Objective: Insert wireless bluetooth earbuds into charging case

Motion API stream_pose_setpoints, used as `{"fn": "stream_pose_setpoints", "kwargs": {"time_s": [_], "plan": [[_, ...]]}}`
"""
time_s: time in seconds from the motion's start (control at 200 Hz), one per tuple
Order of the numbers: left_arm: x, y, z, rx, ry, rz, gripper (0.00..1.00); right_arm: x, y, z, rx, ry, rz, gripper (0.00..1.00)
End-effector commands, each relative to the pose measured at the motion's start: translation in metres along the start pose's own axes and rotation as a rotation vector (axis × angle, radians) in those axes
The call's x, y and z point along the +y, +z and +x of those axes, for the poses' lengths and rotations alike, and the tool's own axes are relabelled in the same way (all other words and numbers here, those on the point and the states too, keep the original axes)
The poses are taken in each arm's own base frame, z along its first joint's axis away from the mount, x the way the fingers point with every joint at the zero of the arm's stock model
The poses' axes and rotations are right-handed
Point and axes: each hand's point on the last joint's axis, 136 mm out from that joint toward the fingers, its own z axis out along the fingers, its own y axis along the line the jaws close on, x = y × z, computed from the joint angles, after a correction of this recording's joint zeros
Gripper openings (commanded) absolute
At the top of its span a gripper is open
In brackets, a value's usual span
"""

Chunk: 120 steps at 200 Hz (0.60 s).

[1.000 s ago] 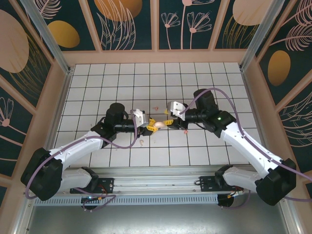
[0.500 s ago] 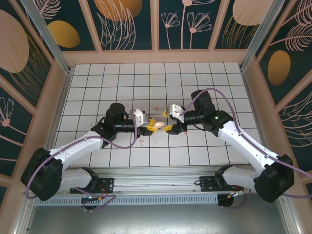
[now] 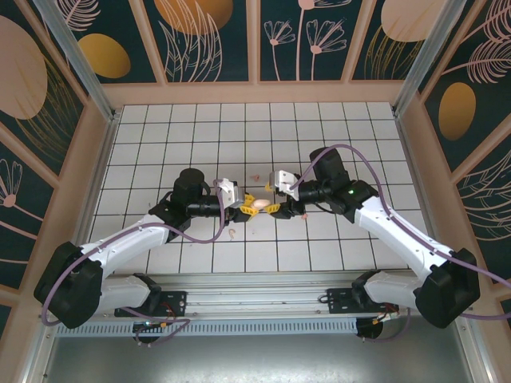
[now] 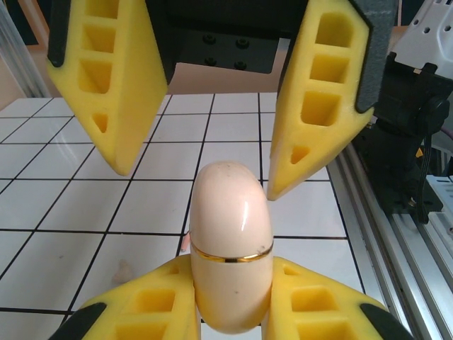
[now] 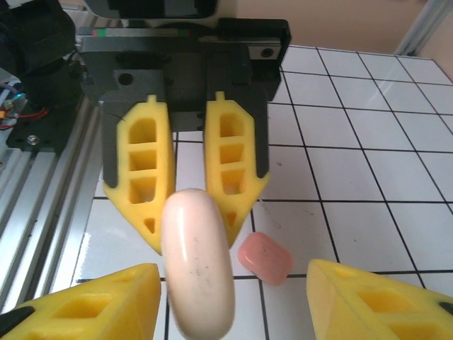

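Charging case (image 4: 230, 227): pale beige capsule with a gold band, lid closed, held between the two arms.
Left gripper (image 4: 231, 273): clamped on the case's lower half.
Right gripper (image 5: 233, 280): jaws wide, one finger on each side of the case's free end.
Salmon-pink earbud (image 5: 265, 257): lying on a white tile just beside the case.
Pale earbud (image 3: 232, 233): on the tiled table (image 3: 160, 144) near the case, toward the arm bases.

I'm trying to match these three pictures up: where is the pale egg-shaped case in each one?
Top view: the case is near the table's middle, between the two arms.
Left wrist view: bottom centre, upright, clamped in the left gripper.
Right wrist view: bottom, left of centre, in front of that same gripper.
Shared landmark: the white tiled table with black lines.
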Motion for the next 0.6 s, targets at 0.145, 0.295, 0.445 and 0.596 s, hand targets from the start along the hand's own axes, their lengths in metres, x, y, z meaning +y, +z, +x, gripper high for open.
{"fn": "stream_pose_setpoints", "kwargs": {"time_s": [0.145,0.295,0.445,0.596], "plan": [[-0.001,0.0,-0.017,-0.039,0.043,0.018,0.22,-0.03,-0.002,-0.009,-0.003,-0.002,0.145,0.55],[-0.002,-0.001,-0.017,-0.041,0.046,0.019,0.22,-0.04,-0.003,-0.008,0.005,0.01,0.195,0.54],[-0.002,-0.001,-0.017,-0.04,0.046,0.017,0.22,-0.045,-0.004,-0.005,0.008,0.026,0.227,0.55],[-0.002,-0.001,-0.017,-0.038,0.048,0.015,0.22,-0.049,-0.006,-0.005,0.005,0.033,0.251,0.54]]}}
